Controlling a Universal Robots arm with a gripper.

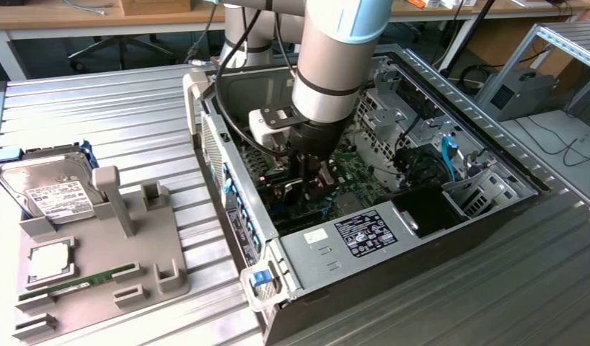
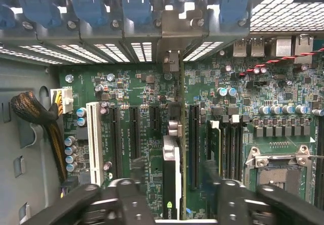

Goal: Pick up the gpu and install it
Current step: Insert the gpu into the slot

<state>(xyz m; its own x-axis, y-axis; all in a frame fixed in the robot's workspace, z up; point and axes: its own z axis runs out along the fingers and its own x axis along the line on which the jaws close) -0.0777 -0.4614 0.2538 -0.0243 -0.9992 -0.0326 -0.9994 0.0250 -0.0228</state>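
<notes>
The gpu (image 2: 172, 179) stands on edge in a motherboard expansion slot, seen from above as a thin card. Its silver end bracket (image 2: 174, 33) sits against the case's rear slot openings. My gripper (image 2: 174, 172) hangs directly over the card and is open. One dark finger (image 2: 139, 177) is on each side of the card, with a gap between each finger and it. In the exterior view the arm reaches down into the open computer case (image 1: 372, 245), and the gripper (image 1: 309, 184) is low over the motherboard.
The green motherboard (image 2: 136, 88) has several empty black slots beside the card, and a CPU socket (image 2: 278, 169). Blue slot latches (image 2: 136, 2) line the case's rear. A sleeved cable bundle (image 2: 35, 114) lies nearby. Outside the case, a grey fixture (image 1: 102, 267) holds a hard drive (image 1: 55, 191) and a RAM stick (image 1: 78, 282).
</notes>
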